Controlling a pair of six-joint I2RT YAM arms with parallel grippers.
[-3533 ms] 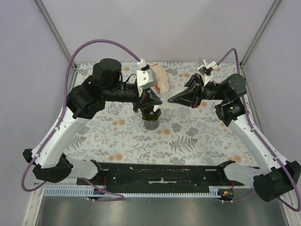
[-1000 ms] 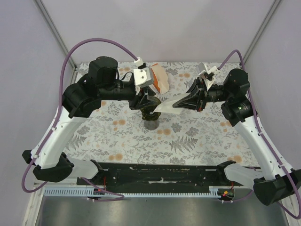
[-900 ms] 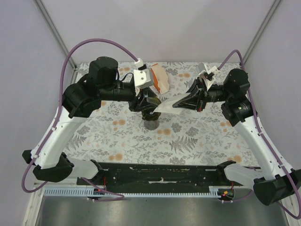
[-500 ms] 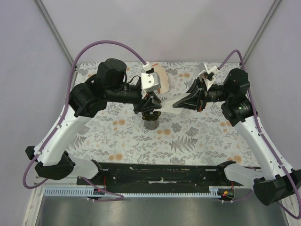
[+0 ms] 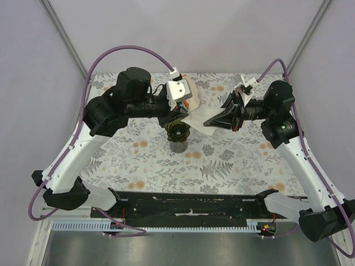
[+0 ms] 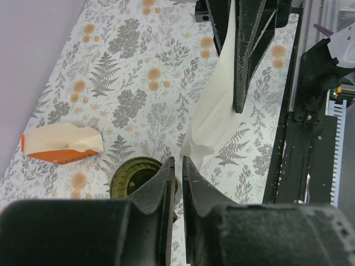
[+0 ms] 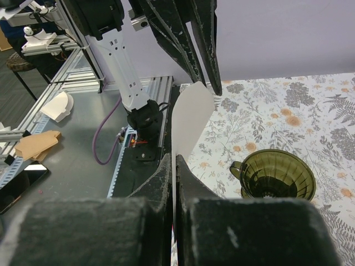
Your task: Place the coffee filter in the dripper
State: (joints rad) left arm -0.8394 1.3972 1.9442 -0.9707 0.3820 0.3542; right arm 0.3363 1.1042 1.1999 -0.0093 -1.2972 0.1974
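Left gripper [image 6: 178,164] has narrowed at filter's [image 6: 216,111] edge; grip unclear. Right gripper [image 7: 173,160] pinches filter; dripper [image 7: 299,172] awaits, empty.

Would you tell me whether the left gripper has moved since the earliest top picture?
Yes: the left gripper shifted only slightly, still hanging over the rim of the dark green ribbed funnel dripper.

My top camera is looking down from high above the dripper [image 5: 178,132]; my wrist cameras are viewing it closely from opposite sides.
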